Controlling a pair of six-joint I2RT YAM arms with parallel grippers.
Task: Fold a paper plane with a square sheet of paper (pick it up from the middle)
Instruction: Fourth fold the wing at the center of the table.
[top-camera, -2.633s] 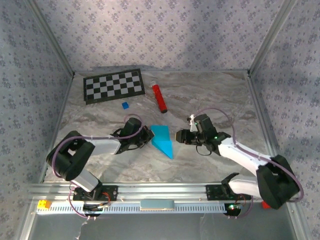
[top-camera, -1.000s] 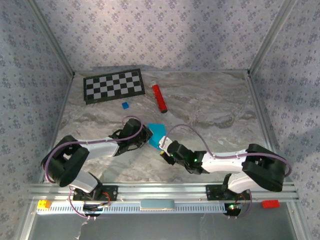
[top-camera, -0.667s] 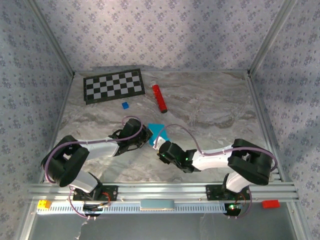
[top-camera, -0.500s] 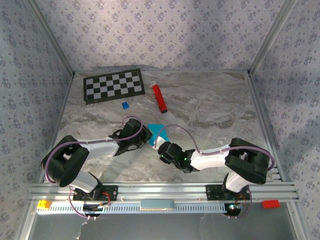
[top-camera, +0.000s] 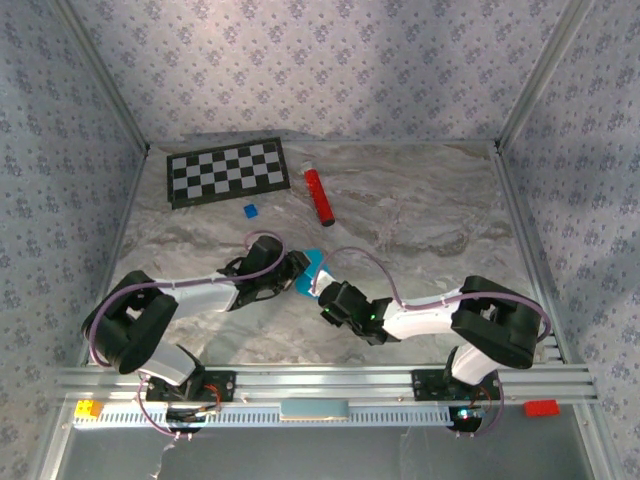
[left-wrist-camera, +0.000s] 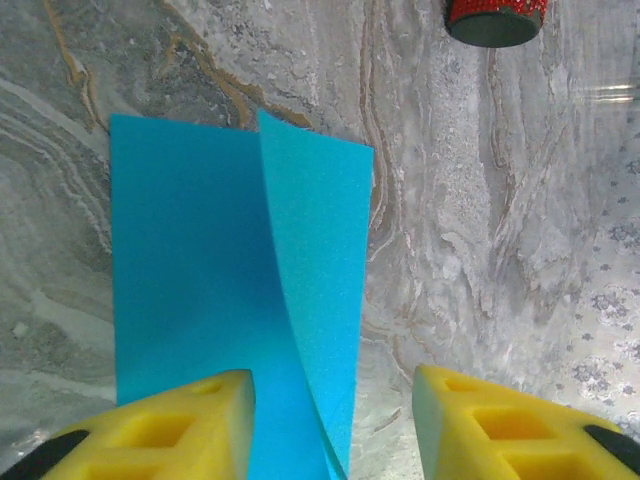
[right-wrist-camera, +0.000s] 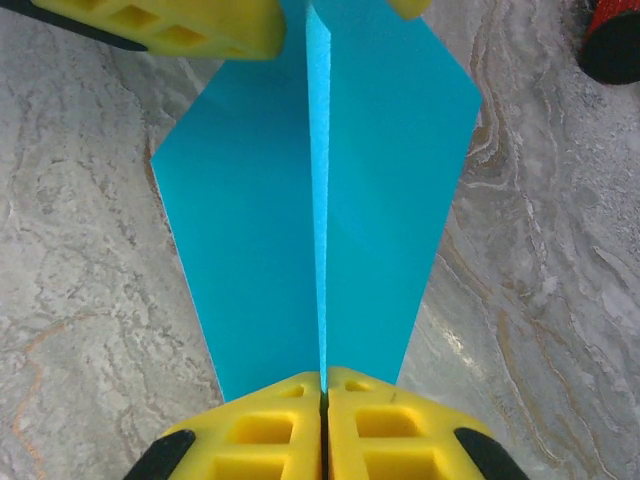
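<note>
The cyan-blue square sheet of paper is folded into a slim paper plane (top-camera: 313, 266) lying on the marble table between both grippers. Its wings (right-wrist-camera: 390, 180) lie flat and its centre crease stands up. My right gripper (right-wrist-camera: 322, 400) is shut on that raised crease at the near end, in the top view (top-camera: 325, 292) just below the paper. My left gripper (left-wrist-camera: 335, 425) is open, its yellow fingers (left-wrist-camera: 150, 430) on either side of a raised flap of the paper (left-wrist-camera: 190, 300) without pinching it. In the top view it (top-camera: 296, 272) sits at the paper's left edge.
A red cylinder (top-camera: 319, 196) lies behind the paper, with its end in the left wrist view (left-wrist-camera: 495, 15). A small dark-blue block (top-camera: 250, 211) and a checkerboard (top-camera: 227, 171) sit at the back left. Metal frame rails border the table.
My right arm swung in from the right and shut its jaws on the paper's centre crease. My left gripper, shut on the paper before, has opened and let go.
</note>
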